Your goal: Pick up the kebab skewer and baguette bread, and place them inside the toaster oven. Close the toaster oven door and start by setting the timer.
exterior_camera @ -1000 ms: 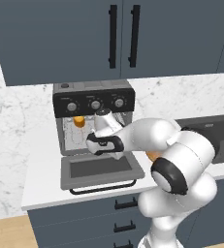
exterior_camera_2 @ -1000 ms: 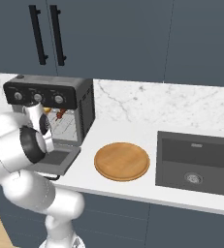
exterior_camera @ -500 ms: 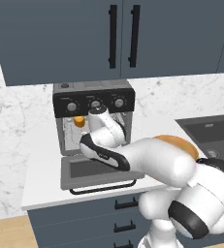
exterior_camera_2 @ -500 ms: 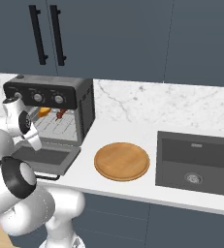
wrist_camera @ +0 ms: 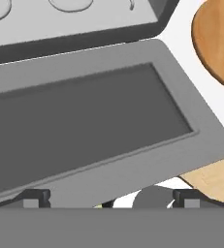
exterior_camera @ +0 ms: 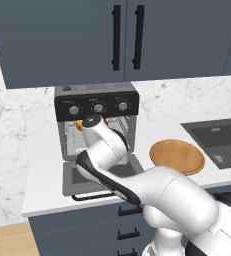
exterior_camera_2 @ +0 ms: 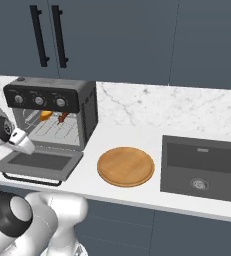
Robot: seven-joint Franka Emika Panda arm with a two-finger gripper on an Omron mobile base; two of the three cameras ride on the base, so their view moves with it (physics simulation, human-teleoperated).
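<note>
The toaster oven stands at the left of the counter with its mouth open. On its wire rack lie the baguette bread and, just to its right, the kebab skewer. The toaster oven door hangs down flat, its black handle towards me. In the left base view my arm covers most of the oven, with the bread peeking out beside it. My gripper hovers open above the door's dark glass, with nothing between its fingertips.
A round wooden plate lies bare on the counter to the right of the oven, and also shows as plate and plate. A dark sink is set in further right. Upper cabinets hang above.
My hand has drawn back from the oven mouth, down and towards the door's front edge. The bread and skewer stay on the rack, and the jaws stay open.
</note>
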